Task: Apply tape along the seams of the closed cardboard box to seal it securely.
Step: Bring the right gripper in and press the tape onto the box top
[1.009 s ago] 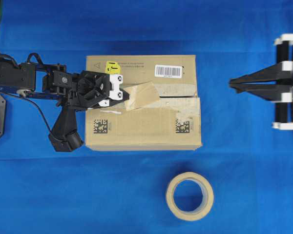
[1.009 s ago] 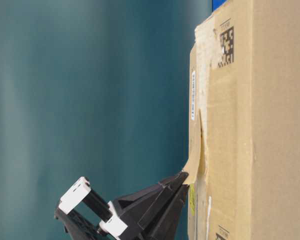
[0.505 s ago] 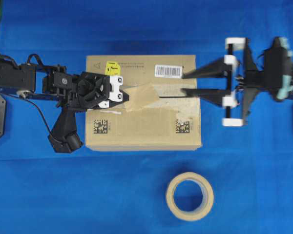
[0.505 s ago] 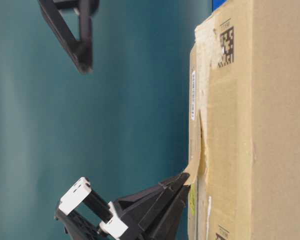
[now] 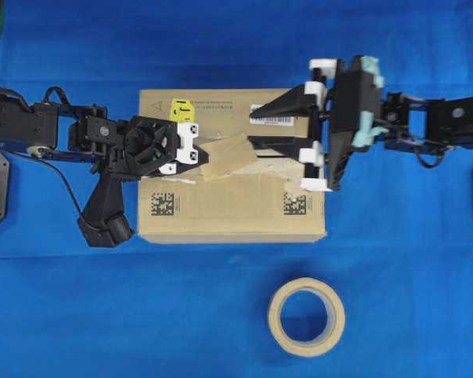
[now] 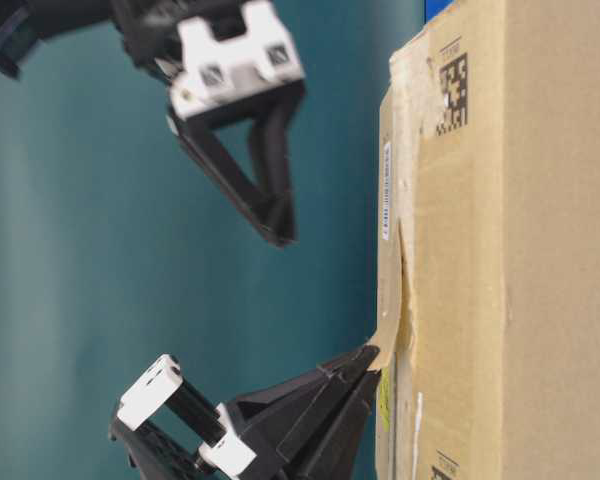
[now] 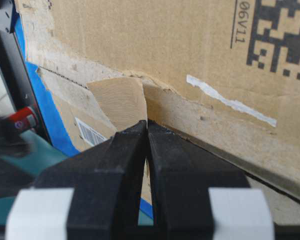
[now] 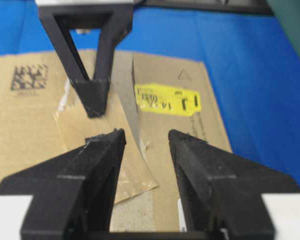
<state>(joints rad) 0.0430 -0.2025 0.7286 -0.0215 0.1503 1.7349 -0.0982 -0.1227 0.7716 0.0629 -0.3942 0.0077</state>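
Left end effector of mine is pinched on the tape, lifted over the cardboard box by its seams; right end effector hovers parted above the box

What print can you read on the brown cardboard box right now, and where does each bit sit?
"06V11": beside a black square code on the brown cardboard box.
"J" plus digits roughly "14", blurred: yellow sticker.
White barcode label: bars only, digits too small.
Faint grey line of print along the top edge: unreadable.
Second black square code: no legible text.
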